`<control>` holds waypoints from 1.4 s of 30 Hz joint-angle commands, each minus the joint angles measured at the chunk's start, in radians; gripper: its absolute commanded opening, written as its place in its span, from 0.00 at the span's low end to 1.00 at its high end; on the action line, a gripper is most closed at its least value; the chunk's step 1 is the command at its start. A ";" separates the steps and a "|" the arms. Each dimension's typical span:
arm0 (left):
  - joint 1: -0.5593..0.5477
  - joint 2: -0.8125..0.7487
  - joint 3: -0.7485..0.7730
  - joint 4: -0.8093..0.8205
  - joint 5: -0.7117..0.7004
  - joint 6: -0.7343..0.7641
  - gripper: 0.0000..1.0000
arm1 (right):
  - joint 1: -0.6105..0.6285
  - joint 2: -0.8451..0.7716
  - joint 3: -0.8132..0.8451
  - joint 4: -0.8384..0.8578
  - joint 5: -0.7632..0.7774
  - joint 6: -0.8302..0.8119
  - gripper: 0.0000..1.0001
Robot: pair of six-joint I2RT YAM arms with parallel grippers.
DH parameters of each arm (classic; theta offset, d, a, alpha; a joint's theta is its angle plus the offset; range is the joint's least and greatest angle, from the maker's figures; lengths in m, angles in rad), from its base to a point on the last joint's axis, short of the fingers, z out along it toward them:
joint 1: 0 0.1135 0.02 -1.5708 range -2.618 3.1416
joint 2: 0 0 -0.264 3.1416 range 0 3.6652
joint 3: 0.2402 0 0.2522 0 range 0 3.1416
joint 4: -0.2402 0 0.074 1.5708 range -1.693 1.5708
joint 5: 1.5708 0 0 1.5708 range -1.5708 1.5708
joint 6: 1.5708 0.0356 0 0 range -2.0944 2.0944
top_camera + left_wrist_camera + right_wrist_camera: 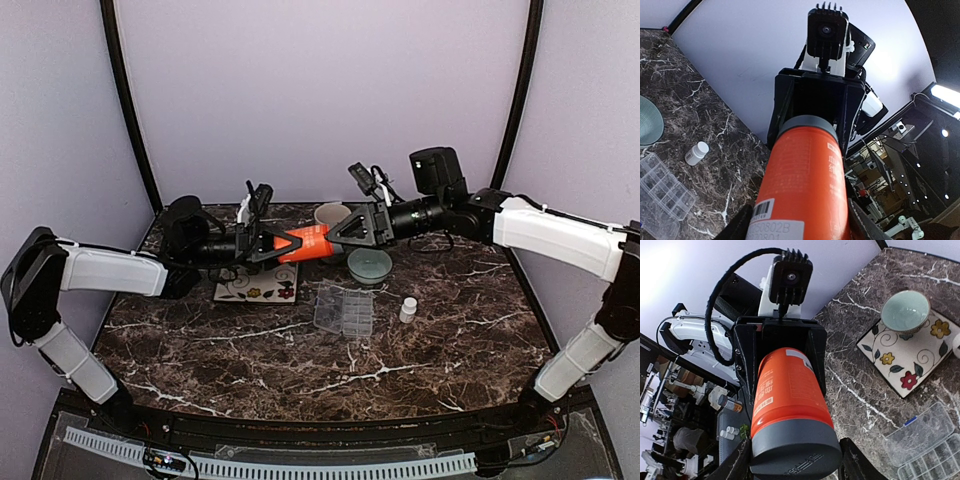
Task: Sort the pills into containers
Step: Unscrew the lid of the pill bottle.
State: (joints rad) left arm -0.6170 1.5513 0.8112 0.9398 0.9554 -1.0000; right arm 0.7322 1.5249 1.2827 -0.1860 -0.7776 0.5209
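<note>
Orange bottle (807, 185) midair: L gripper (283, 246) clamps base, R gripper (345, 232) clamps cap (795, 450). Pill box (343, 308) at its 5 o'clock looks empty; nothing sorted.

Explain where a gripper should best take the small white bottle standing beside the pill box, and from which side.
Grip the small white bottle by its round body below the cap, coming straight down from above. It stands upright and apart from the clear pill box beside it, so the fingers should fit on either side.
</note>
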 commanded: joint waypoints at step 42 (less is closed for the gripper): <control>-0.004 -0.044 0.070 0.331 0.111 -0.369 0.07 | 0.242 -0.178 0.052 -0.120 0.471 -0.566 0.86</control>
State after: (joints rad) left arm -0.6178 1.5700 0.8879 1.2762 1.0790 -1.4387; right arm 0.9638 1.3643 1.3365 -0.3229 -0.2935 -0.0807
